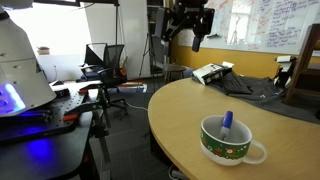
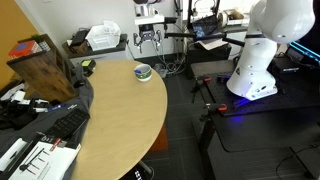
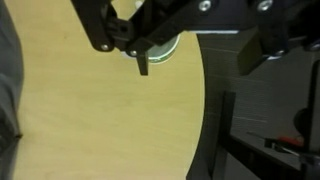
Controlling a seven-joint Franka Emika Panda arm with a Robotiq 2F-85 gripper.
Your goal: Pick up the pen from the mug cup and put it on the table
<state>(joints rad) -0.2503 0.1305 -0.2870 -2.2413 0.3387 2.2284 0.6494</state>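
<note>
The pen [image 1: 227, 121] leans in the mug cup [image 1: 232, 143] near the counter's [image 1: 180, 115] curved edge, under the raised tool [image 1: 183, 40], whose jaws are wide and empty, with dark cloth [image 1: 250, 86] toward the far edge.

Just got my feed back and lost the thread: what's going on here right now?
The arm's gripper hangs high above the table, jaws apart and holding nothing. The blue pen leans inside the mug cup, which sits near the table's curved edge. In the wrist view the mug's rim peeks out from behind the gripper, so it looks roughly lined up overhead. The pen has not yet been grasped.
</note>
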